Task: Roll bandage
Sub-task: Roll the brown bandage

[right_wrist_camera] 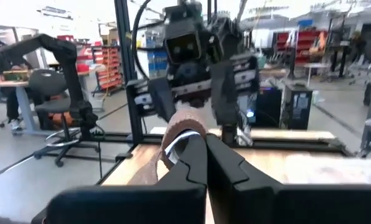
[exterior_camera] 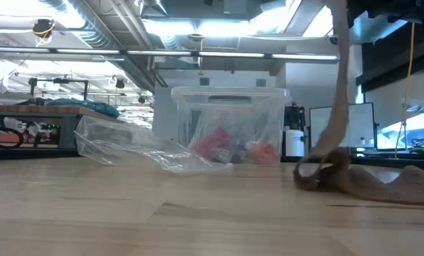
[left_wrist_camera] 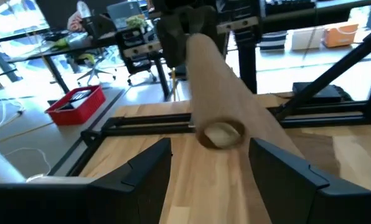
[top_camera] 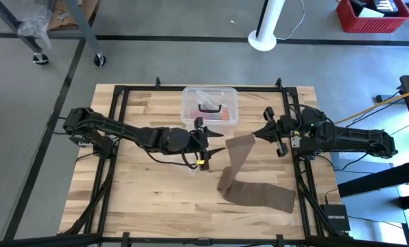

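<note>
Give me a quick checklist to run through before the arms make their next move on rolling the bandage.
1. Right gripper shut on the bandage end: ok.
2. Left gripper open, facing the raised end: ok.
3. Rolled start visible at the held end, in the left wrist view: ok.
4. Rest of the bandage lies on the table, folded over itself, not straight: not ok.
5. Plastic box clear of the bandage: ok.
6. Plastic bag clear of the strip: ok.
</note>
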